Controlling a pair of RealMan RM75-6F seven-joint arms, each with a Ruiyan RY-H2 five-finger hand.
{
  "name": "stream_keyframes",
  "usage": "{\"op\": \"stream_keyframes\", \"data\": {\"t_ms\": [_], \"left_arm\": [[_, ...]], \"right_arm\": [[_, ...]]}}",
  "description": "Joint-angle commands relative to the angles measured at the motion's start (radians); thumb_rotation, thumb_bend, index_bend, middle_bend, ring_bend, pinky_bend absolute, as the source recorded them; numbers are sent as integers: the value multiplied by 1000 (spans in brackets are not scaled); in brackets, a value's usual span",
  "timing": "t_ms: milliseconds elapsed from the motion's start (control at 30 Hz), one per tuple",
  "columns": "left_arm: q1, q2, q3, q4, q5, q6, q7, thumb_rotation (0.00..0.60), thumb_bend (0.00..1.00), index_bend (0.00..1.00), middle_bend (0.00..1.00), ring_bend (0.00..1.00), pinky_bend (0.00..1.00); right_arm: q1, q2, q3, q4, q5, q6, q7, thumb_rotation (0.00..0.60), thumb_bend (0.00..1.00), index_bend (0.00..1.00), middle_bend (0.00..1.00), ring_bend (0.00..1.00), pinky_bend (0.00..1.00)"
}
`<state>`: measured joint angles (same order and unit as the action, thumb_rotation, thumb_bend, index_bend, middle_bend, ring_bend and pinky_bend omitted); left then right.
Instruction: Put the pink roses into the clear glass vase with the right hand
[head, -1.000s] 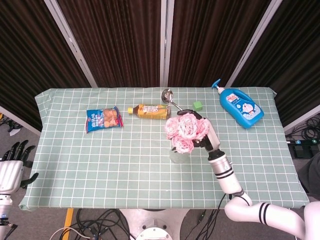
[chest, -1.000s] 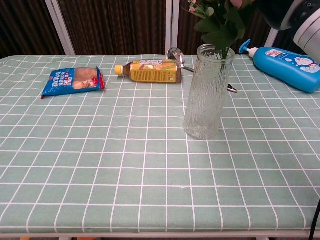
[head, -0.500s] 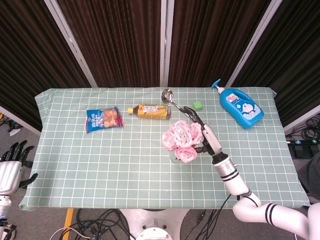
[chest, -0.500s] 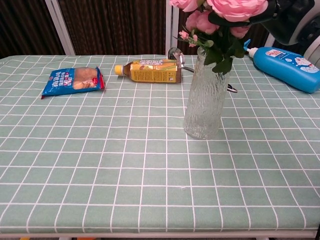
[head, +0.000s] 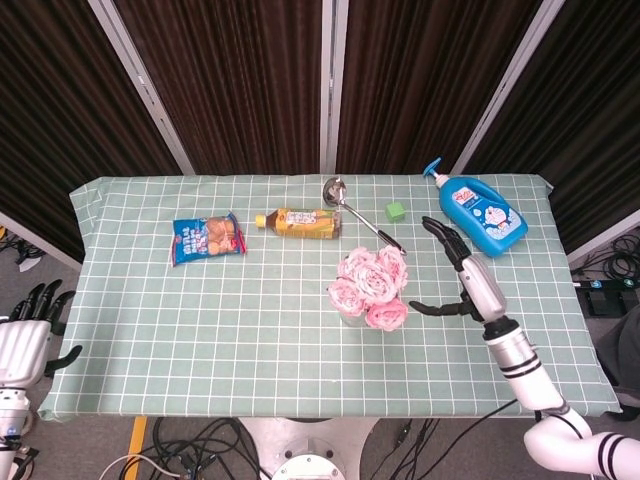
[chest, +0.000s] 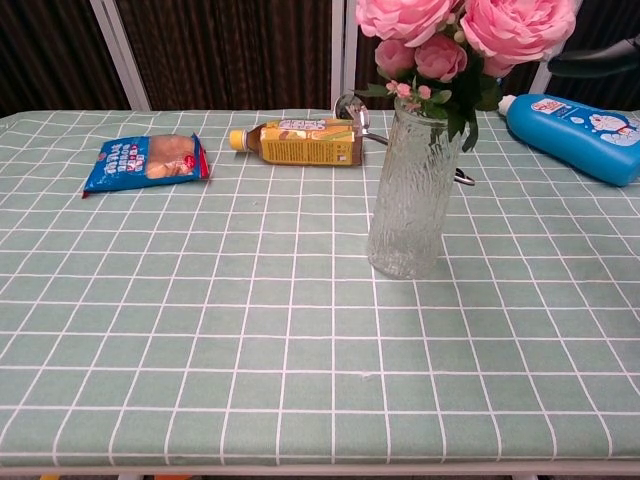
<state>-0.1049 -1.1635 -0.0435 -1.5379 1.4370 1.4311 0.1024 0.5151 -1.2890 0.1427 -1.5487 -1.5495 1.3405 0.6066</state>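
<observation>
The pink roses (head: 371, 287) (chest: 462, 28) stand with their stems inside the clear ribbed glass vase (chest: 413, 190), upright near the table's middle; from the head view the blooms hide most of the vase. My right hand (head: 463, 273) hovers to the right of the bouquet with its fingers spread, apart from the flowers and holding nothing; only a dark fingertip (chest: 592, 62) of it shows at the chest view's right edge. My left hand (head: 28, 332) hangs open off the table's front left corner.
A blue lotion pump bottle (head: 481, 213) lies at the back right. A yellow tea bottle (head: 298, 223), a metal ladle (head: 345, 201) and a small green cube (head: 397, 211) sit behind the vase. A blue snack bag (head: 208, 238) lies at the left.
My right hand lowered the roses into the vase, let go of them and drew back to the right with fingers opened. The left hand stayed put.
</observation>
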Motion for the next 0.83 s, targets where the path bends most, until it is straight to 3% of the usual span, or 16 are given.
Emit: {"op": "stream_keyframes", "data": {"t_ms": [33, 133, 300, 567, 833], "left_arm": [[-1, -1, -2, -5, 1, 2, 3, 600, 176, 173, 37, 14, 202], [-4, -1, -3, -15, 3, 3, 11, 600, 177, 173, 37, 14, 202], [-8, 0, -5, -28, 9, 5, 25, 600, 176, 173, 37, 14, 202], [-5, -8, -2, -18, 24, 20, 12, 600, 176, 171, 37, 14, 202], [2, -25, -3, 16, 54, 57, -25, 600, 176, 165, 37, 14, 201]], "right_arm": [[-123, 59, -54, 20, 45, 91, -363, 600, 23, 0, 3, 0, 0], [-188, 51, -75, 55, 75, 147, -545, 600, 39, 0, 0, 0, 0], [-276, 55, -103, 88, 115, 203, -689, 600, 66, 0, 0, 0, 0], [-360, 37, -113, 163, 152, 237, -736, 600, 70, 0, 0, 0, 0], [-393, 2, -87, 206, 190, 240, -820, 600, 59, 0, 0, 0, 0]]}}
